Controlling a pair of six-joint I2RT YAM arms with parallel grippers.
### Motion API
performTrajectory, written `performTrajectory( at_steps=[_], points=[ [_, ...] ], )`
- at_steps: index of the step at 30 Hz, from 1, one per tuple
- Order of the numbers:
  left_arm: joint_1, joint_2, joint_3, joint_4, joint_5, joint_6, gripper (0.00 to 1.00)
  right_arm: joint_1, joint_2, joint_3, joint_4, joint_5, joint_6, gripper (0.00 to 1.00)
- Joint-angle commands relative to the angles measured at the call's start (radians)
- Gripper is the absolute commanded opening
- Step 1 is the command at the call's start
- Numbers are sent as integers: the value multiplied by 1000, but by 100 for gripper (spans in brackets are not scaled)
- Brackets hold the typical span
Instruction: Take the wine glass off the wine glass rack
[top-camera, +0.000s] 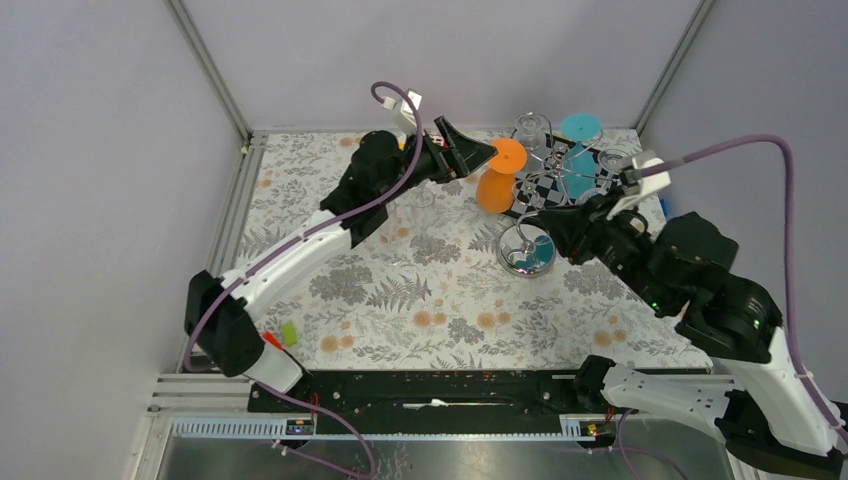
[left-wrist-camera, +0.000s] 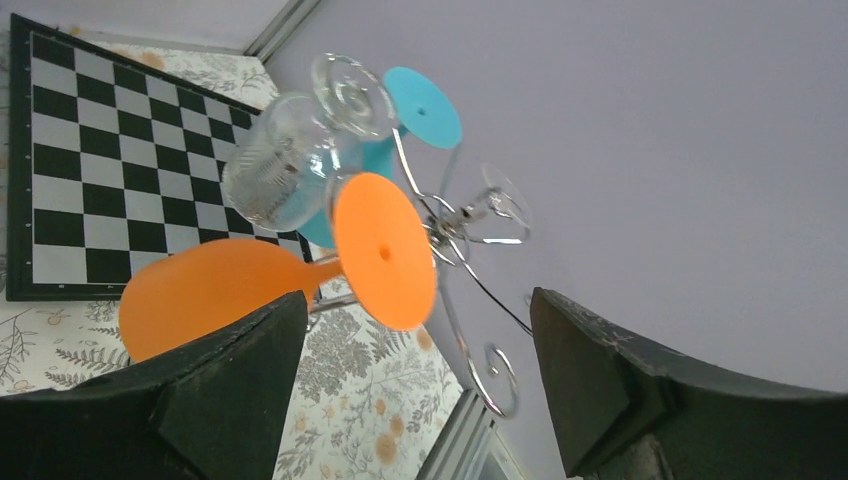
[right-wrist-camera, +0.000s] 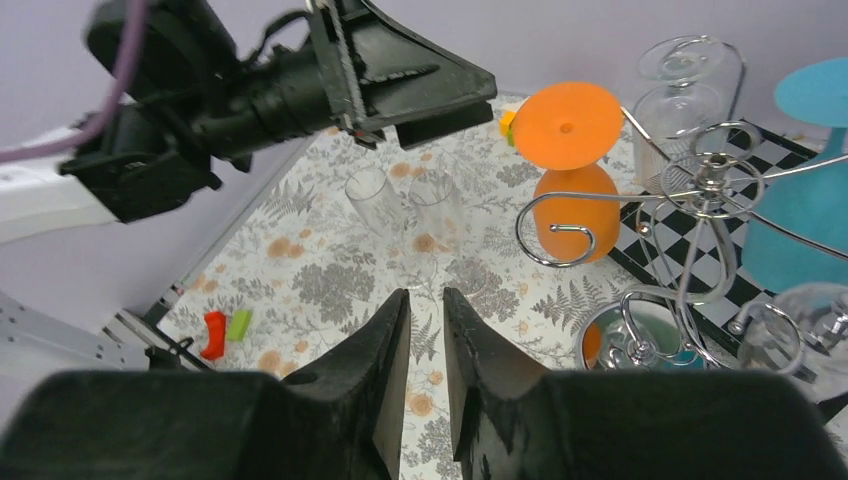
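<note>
The rack (top-camera: 562, 178) stands at the far right of the table (top-camera: 400, 290), its upper part over a checkered board (top-camera: 545, 188) and its ring base (top-camera: 527, 250) on the floral cloth just in front. Several glasses hang upside down from its curled arms: an orange glass (left-wrist-camera: 385, 250) on the side nearest the left arm, a teal glass (top-camera: 580, 140) behind it, and a clear glass (left-wrist-camera: 290, 160) between them at the back.

The left gripper (top-camera: 480, 155) is spread wide and empty, pointing at the orange glass. In its wrist view the orange foot shows between the two fingers (left-wrist-camera: 240, 370) but ahead of the tips. From above, the tips look just beside the foot; whether they touch it I cannot tell.

The right gripper (right-wrist-camera: 425, 345) is drawn in to a narrow slit with nothing in it, and sits high up, facing across the table. Two clear tumblers (right-wrist-camera: 405, 205) stand side by side on the cloth below the left claw. A small red piece (right-wrist-camera: 214, 335) and a green piece (right-wrist-camera: 238, 323) lie near the left arm's base
</note>
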Motion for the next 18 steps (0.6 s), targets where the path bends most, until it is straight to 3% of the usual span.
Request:
performTrajectory(
  at_steps=[1, 7, 12, 18],
  points=[
    [-5, 59, 94, 76, -66, -62, 86, -6, -34, 12, 7, 85, 57, 27],
    [-33, 90, 83, 75, -163, -70, 82, -6, -66, -11, 1, 57, 97, 28],
    [-34, 120, 94, 76, -138, -114, 55, -5, -93, -50, 29, 20, 117, 28],
    [-33, 138, 97, 71, -131, -146, 43, -6, -137, -95, 55, 21, 136, 27]
  ],
)
